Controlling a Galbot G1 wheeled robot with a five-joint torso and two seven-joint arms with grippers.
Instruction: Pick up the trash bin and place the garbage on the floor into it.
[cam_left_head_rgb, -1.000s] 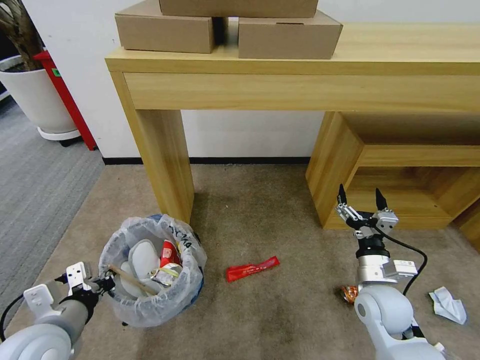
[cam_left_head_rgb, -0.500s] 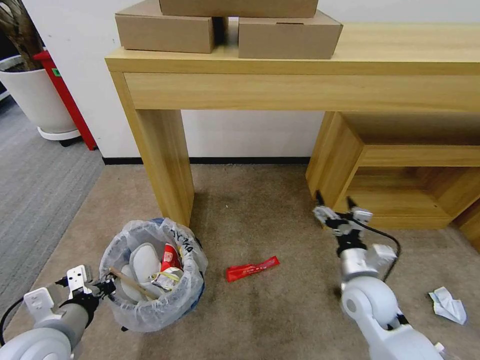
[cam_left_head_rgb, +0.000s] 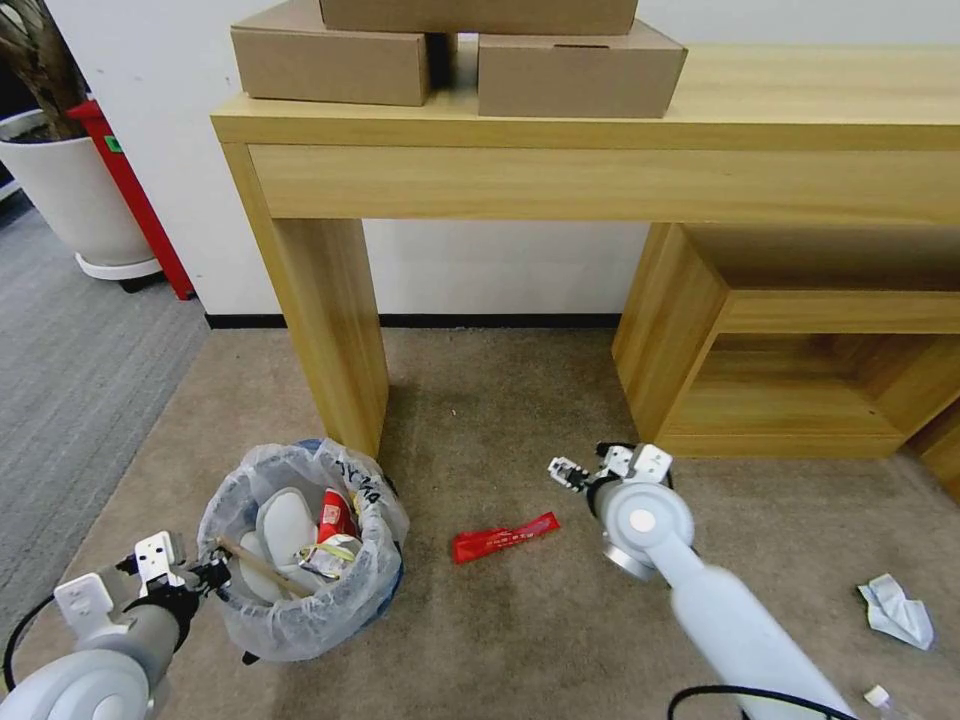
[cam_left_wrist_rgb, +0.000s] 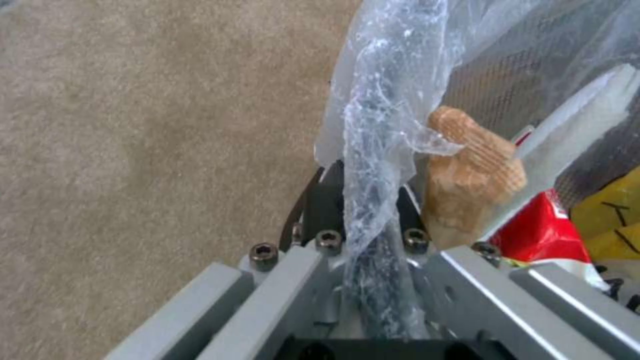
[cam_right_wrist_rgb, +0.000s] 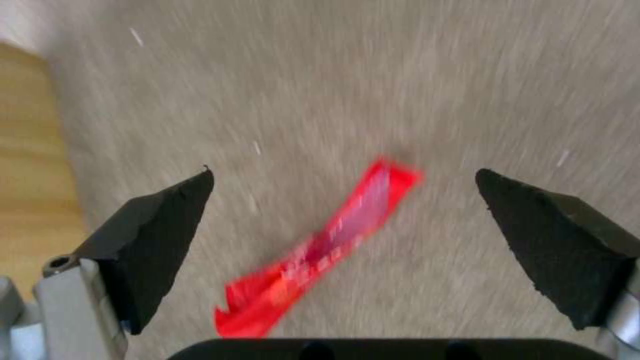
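- Head view: the right gripper (cam_left_head_rgb: 583, 470) had swung down and leftward from beside the desk's open shelf (cam_left_head_rgb: 800, 400) to hover near the red wrapper (cam_left_head_rgb: 504, 537) on the carpet (cam_left_head_rgb: 500, 630). Its jaw state couldn't be told from here. The bin (cam_left_head_rgb: 300, 555) stood by the desk leg (cam_left_head_rgb: 335, 330), partly filled; crumpled paper (cam_left_head_rgb: 895, 610) lay well apart to the right.
- Left wrist view: the left gripper (cam_left_wrist_rgb: 373, 235) was pinched shut on the bin's bag-covered rim (cam_left_wrist_rgb: 380, 150), unchanged.
- Right wrist view: the fingers (cam_right_wrist_rgb: 160, 240) were spread wide, the wrapper (cam_right_wrist_rgb: 320, 255) lying between them on the carpet, untouched.
- Judgement: the wrapper looked lined up as the next pickup.
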